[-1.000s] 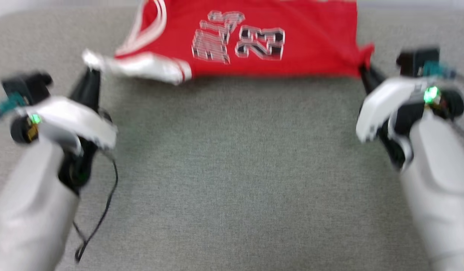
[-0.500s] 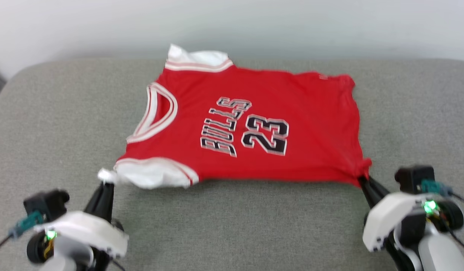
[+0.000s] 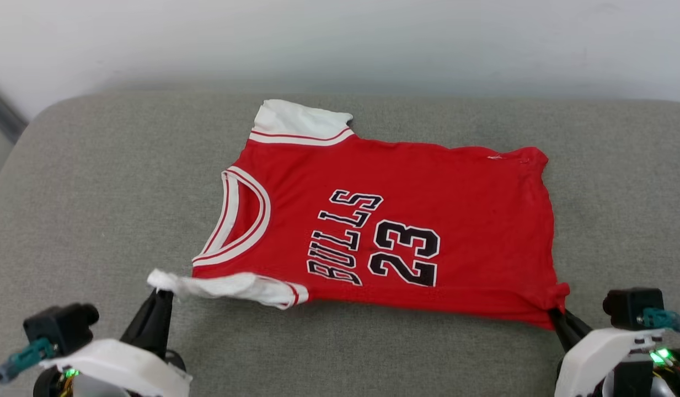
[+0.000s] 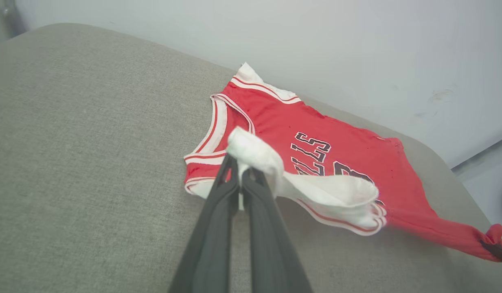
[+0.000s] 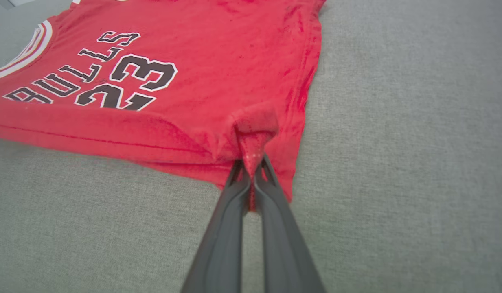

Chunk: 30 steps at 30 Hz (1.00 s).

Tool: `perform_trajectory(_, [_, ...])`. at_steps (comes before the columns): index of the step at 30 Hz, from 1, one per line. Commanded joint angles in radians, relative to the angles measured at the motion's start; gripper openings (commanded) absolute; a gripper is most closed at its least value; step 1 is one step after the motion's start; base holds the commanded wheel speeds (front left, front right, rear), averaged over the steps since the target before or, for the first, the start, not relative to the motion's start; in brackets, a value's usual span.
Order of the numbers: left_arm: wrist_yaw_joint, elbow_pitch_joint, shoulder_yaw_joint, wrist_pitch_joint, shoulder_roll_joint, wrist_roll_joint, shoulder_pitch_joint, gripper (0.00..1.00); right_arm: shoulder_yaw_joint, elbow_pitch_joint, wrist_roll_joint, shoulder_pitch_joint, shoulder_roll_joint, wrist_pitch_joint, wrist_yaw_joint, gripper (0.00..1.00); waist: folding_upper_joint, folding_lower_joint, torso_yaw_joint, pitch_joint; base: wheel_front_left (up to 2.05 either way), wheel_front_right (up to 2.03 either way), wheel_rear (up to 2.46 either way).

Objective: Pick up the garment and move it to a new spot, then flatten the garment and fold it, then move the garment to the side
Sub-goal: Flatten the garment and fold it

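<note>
**Head view.** A red jersey-style garment (image 3: 406,231) of thin soft fabric, with white sleeves and white-and-red striped trim, lies front-up on a broad grey woven-fabric cushion (image 3: 97,193). A pale wall (image 3: 340,38) stands behind the cushion. The striped neckline (image 3: 237,220) faces my left and the hem faces my right. The black, white-outlined chest lettering (image 3: 373,237) reads sideways across the middle. The far white sleeve (image 3: 295,118) rests flat near the cushion's back edge.

My left gripper (image 3: 162,293) has two long dark fingers and sits at the lower left. It is pressed together on the bunched tip of the near white sleeve (image 3: 229,286), pinching it. My right gripper (image 3: 557,318), at the lower right, is likewise closed tight, on the near hem corner (image 3: 557,292) of the garment. The garment's near edge runs between my two grippers, while its far part lies spread on the cushion.

**Left wrist view.** My fingers meet with white sleeve cloth folded over their tips. The sleeve hangs in a loose open loop beside them.

**Right wrist view.** My fingers are shut on a small peak of red cloth drawn up from the hem corner. Creases fan out from that peak into the body of the garment.
</note>
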Motion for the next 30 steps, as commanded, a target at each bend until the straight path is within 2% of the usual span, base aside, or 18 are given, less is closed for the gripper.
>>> perform_trajectory(1, [-0.011, 0.014, -0.001, 0.004, -0.002, 0.001, -0.034, 0.00, -0.003, 0.005, -0.002, -0.026, 0.003, 0.014, -0.001, 0.00, 0.0000, 0.0003, 0.001, 0.013, 0.00, 0.00, 0.00])
perform_trajectory(8, [-0.112, 0.180, -0.043, 0.038, -0.031, 0.005, -0.219, 0.00, 0.016, 0.087, -0.007, -0.137, 0.007, 0.080, -0.001, 0.00, 0.0000, 0.0003, 0.000, 0.076, 0.00, 0.00, 0.00])
perform_trajectory(9, [-0.150, 0.273, -0.059, 0.043, -0.046, 0.016, -0.300, 0.00, 0.029, 0.131, -0.007, -0.190, -0.004, 0.091, -0.001, 0.00, 0.0000, 0.0003, -0.005, 0.104, 0.00, 0.00, 0.00])
perform_trajectory(10, [-0.164, 0.299, -0.064, 0.043, -0.055, 0.016, -0.326, 0.00, 0.031, 0.140, -0.009, -0.209, -0.009, 0.087, -0.001, 0.00, 0.0000, 0.0003, -0.005, 0.114, 0.00, 0.00, 0.00])
perform_trajectory(22, [-0.292, 0.598, -0.115, 0.043, -0.123, 0.039, -0.547, 0.00, 0.072, 0.305, -0.024, -0.375, -0.014, 0.043, -0.001, 0.00, 0.0000, 0.0003, -0.019, 0.210, 0.00, 0.00, 0.00])
perform_trajectory(23, [-0.301, 0.622, -0.120, 0.040, -0.131, 0.040, -0.559, 0.00, 0.074, 0.321, -0.025, -0.379, -0.012, 0.034, -0.001, 0.05, 0.0000, 0.0003, -0.019, 0.213, 0.00, 0.00, 0.00])
perform_trajectory(24, [-0.312, 0.646, -0.127, 0.045, -0.138, 0.039, -0.570, 0.00, 0.077, 0.337, -0.027, -0.384, -0.011, 0.023, -0.001, 0.15, 0.0000, 0.0003, -0.019, 0.217, 0.00, 0.00, 0.00])
perform_trajectory(25, [-0.324, 0.667, -0.132, 0.049, -0.146, 0.034, -0.580, 0.00, 0.082, 0.350, -0.030, -0.387, -0.010, 0.015, -0.001, 0.47, 0.0000, 0.0003, -0.020, 0.219, 0.00, 0.00, 0.00])
perform_trajectory(26, [-0.335, 0.688, -0.138, 0.056, -0.154, 0.032, -0.591, 0.15, 0.087, 0.364, -0.030, -0.389, -0.010, 0.006, -0.001, 0.82, 0.0000, 0.0003, -0.021, 0.221, 0.00, 0.00, 0.00])
perform_trajectory(27, [-0.345, 0.709, -0.142, 0.061, -0.162, 0.028, -0.599, 0.42, 0.091, 0.378, -0.029, -0.391, -0.009, -0.003, -0.001, 1.00, 0.0000, 0.0003, -0.022, 0.221, 0.00, 0.00, 0.00])
perform_trajectory(28, [-0.353, 0.730, -0.146, 0.066, -0.167, 0.024, -0.606, 0.90, 0.096, 0.388, -0.028, -0.391, -0.010, -0.011, -0.001, 1.00, 0.0000, 0.0003, -0.024, 0.219, 0.00, 0.00, 0.00])
perform_trajectory(29, [-0.359, 0.749, -0.148, 0.067, -0.168, 0.025, -0.614, 1.00, 0.103, 0.397, -0.026, -0.391, -0.012, -0.022, -0.001, 1.00, 0.0000, 0.0003, -0.026, 0.217, 0.00, 0.00, 0.00])
perform_trajectory(30, [-0.365, 0.765, -0.148, 0.064, -0.171, 0.024, -0.619, 1.00, 0.110, 0.402, -0.024, -0.391, -0.015, -0.037, -0.001, 1.00, 0.0000, 0.0003, -0.029, 0.214, 0.00, 0.00, 0.00])
